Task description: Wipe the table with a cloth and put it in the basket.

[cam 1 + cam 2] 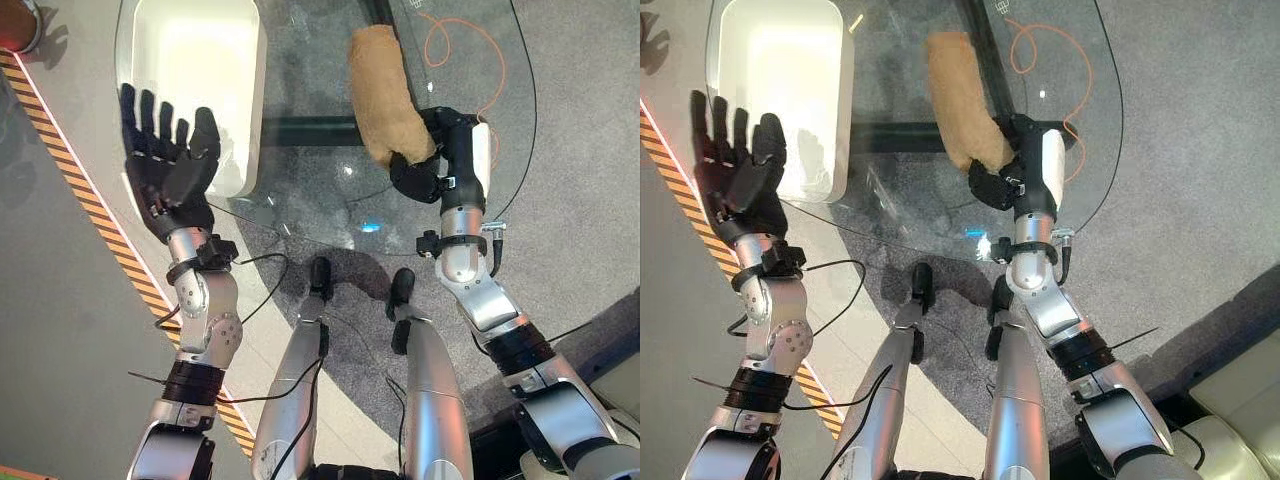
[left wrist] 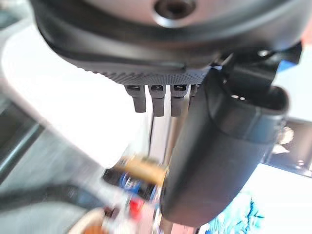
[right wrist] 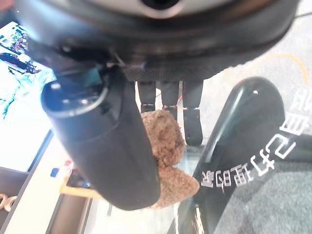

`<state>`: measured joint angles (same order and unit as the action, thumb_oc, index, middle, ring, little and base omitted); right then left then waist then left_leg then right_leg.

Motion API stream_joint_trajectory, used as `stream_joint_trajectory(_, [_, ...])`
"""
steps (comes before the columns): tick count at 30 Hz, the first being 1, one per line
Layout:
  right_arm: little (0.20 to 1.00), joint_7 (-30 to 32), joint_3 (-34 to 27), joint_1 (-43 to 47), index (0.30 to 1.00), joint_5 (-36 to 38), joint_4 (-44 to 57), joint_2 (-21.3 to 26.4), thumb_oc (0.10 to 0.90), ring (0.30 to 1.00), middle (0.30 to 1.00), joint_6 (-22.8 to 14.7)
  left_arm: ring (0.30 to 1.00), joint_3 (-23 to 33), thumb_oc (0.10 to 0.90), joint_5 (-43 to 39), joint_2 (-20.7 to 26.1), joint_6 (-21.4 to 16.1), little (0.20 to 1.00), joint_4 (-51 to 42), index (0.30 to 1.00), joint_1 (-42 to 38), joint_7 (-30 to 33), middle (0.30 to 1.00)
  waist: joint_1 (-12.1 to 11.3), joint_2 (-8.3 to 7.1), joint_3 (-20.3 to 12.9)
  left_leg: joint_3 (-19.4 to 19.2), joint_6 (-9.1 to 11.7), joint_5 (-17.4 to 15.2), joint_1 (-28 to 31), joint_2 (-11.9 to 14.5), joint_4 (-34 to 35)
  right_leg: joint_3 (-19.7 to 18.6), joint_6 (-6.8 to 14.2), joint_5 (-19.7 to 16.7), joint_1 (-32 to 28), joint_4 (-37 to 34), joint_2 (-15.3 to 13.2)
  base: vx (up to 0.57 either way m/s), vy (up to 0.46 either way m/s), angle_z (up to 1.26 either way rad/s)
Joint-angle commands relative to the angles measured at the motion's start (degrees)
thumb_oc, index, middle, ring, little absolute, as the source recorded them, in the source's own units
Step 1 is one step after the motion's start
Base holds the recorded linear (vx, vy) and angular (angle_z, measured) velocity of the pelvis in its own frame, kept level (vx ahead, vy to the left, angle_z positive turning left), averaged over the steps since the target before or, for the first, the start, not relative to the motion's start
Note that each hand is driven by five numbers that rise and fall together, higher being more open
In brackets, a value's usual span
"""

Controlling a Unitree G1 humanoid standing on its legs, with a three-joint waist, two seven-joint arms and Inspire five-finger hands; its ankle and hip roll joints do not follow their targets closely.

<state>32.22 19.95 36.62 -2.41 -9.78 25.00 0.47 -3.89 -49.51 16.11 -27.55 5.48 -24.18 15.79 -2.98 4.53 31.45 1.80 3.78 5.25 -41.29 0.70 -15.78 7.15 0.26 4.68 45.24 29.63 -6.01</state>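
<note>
1. While the right hand point(image 1: 432, 160) grips the tan cloth point(image 1: 383, 95) above the glass table point(image 1: 330, 205), the white basket point(image 1: 200, 70) sits left of the cloth.
2. Left hand point(image 1: 165, 160), fingers spread, hovers at the basket's near edge above grey carpet point(image 1: 590, 190).

There is one tan cloth point(image 1: 385, 95) at the upper centre of the frame, one white basket point(image 1: 195, 85) at the upper left, one glass table point(image 1: 320, 190) under both, one orange cord point(image 1: 465, 50) at the upper right, and two dark hands, left hand point(image 1: 165, 165) and right hand point(image 1: 445, 155).
</note>
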Motion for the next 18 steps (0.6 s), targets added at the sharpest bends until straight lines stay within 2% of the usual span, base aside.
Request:
stream_joint_trajectory(1, [0.200, -0.3, -3.3, 4.0, 0.300, -5.7, 15.1, -0.7, 0.100, 0.300, 0.300, -11.5, 0.900, 1.8, 0.800, -2.7, 2.0, -2.0, 0.900, -8.7, 0.900, -0.9, -7.2, 0.900, 0.3, -0.12, -1.7, -3.0, -3.3, -5.0, 2.1, -4.6, -2.3, 1.3, 1.3, 0.0, -3.6, -4.2, 2.8, 0.01, 0.012, -0.04])
stream_joint_trajectory(6, [0.200, -0.8, -3.5, 3.8, 0.300, -6.2, 16.6, -0.4, 0.100, 0.300, 0.300, -12.1, 0.900, 1.4, 0.800, -7.3, 2.0, -0.5, 0.900, -9.4, 0.900, -1.3, -10.1, 0.900, 0.6, -0.15, -1.7, -3.3, -3.4, -5.1, 2.1, -4.5, -2.4, 1.2, 1.4, 0.0, -3.6, -4.3, 2.8, 0.00, 0.002, -0.01])
stream_joint_trajectory(12, [0.200, -1.9, -2.4, 4.7, 0.300, -7.7, 18.4, 0.0, 0.100, 0.300, 0.300, -12.5, 0.900, -0.4, 0.800, -13.3, 1.3, 3.1, 0.900, -11.4, 0.900, -3.1, -15.7, 0.900, 1.2, -0.38, -1.7, -3.5, -3.4, -5.0, 2.3, -4.5, -2.2, 0.9, 1.6, -0.2, -3.8, -4.5, 3.0, 0.00, 0.000, 0.00])
stream_joint_trajectory(18, [0.200, -2.8, -1.3, 5.6, 0.300, -7.7, 18.5, 0.6, 0.100, 0.300, 0.300, -12.0, 0.900, -1.2, 0.800, -15.4, 1.5, 4.7, 0.900, -12.2, 0.900, -5.1, -18.1, 0.900, 1.5, -0.53, -1.7, -3.7, -3.2, -5.1, 2.5, -4.5, -2.2, 0.9, 1.6, -0.2, -4.0, -4.7, 2.9, 0.00, 0.000, 0.00])
